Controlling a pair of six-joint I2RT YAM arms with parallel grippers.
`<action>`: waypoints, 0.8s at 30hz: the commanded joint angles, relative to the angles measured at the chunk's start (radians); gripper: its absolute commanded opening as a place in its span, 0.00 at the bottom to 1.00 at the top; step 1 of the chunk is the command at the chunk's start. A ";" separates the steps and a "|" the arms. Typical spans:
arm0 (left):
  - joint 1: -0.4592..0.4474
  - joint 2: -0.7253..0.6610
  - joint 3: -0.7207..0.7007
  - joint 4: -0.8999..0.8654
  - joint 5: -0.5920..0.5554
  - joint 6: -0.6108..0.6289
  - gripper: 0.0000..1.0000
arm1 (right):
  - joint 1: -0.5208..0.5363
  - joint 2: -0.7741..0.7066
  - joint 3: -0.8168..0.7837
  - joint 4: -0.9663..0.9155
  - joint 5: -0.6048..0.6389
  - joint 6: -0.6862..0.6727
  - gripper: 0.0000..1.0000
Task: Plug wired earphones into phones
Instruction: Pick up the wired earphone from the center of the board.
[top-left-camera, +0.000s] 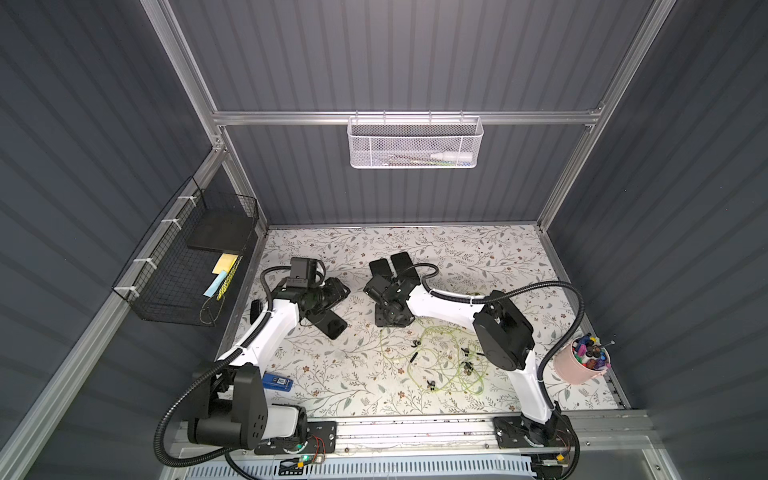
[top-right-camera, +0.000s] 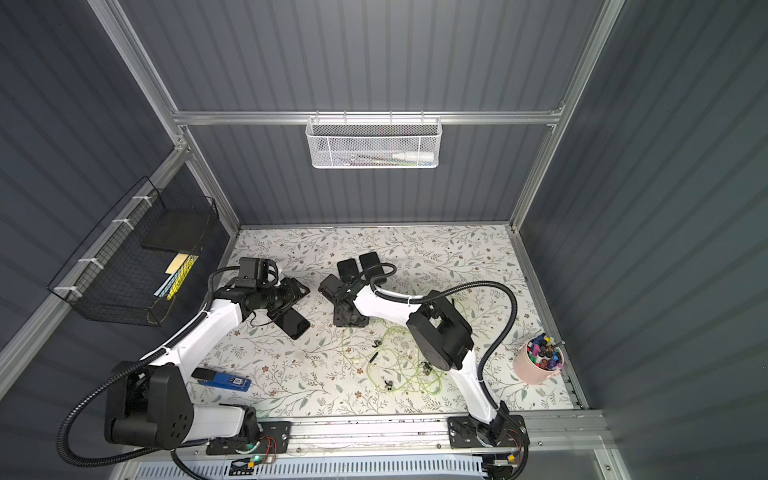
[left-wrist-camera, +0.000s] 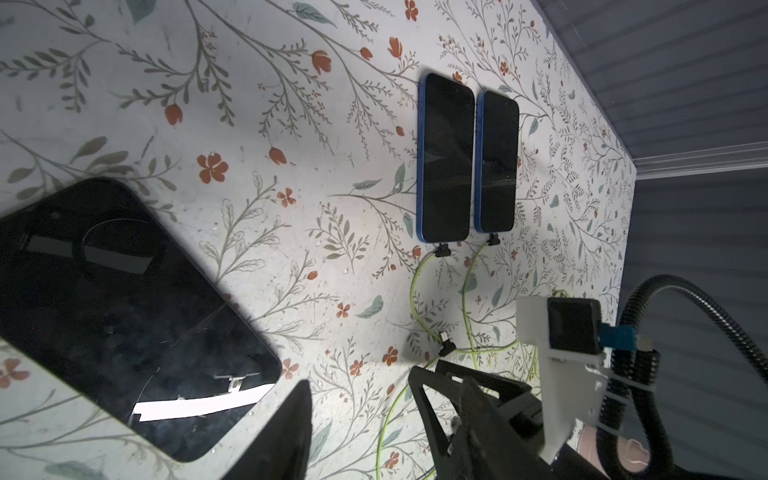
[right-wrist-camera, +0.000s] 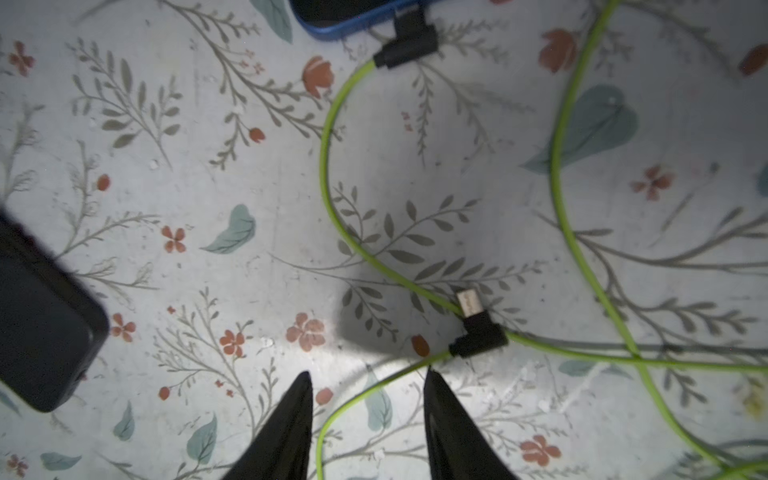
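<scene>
Two white robot arms reach over a floral-print bench (top-left-camera: 478, 249) inside a booth of dark grey ribbed walls and aluminium framing. At the bench's far middle, two blue-edged phones (left-wrist-camera: 446, 158) lie side by side, each with a black plug seated in its near end. A third phone (left-wrist-camera: 124, 316) lies apart at an angle under the left arm.

The wired earphones (top-left-camera: 440, 361) sprawl in a loose yellow-green tangle in front of the right arm. One loose plug (right-wrist-camera: 478, 328), its metal tip bare, rests on the print just ahead of the right claw (right-wrist-camera: 368, 374). That claw hangs low with its jaws moderately apart and a cord passing slack between them, ungripped. The left claw (left-wrist-camera: 386, 380) is likewise parted and empty beside the third phone.

A white mesh basket (top-left-camera: 415, 143) hangs on the back rail and a black wire basket (top-left-camera: 183, 266) on the left wall. A pink cup of markers (top-left-camera: 582, 361) and a blue stapler (top-right-camera: 226, 380) sit near the bench's edges.
</scene>
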 joint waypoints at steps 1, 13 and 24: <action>-0.004 -0.024 0.035 -0.037 -0.002 0.045 0.58 | 0.012 -0.005 0.018 -0.091 0.034 0.029 0.45; -0.004 -0.042 0.023 -0.006 0.037 0.054 0.59 | 0.008 0.083 0.079 -0.090 0.026 0.028 0.55; -0.006 -0.028 0.004 0.044 0.090 0.024 0.60 | 0.003 0.041 0.003 -0.102 0.001 0.005 0.17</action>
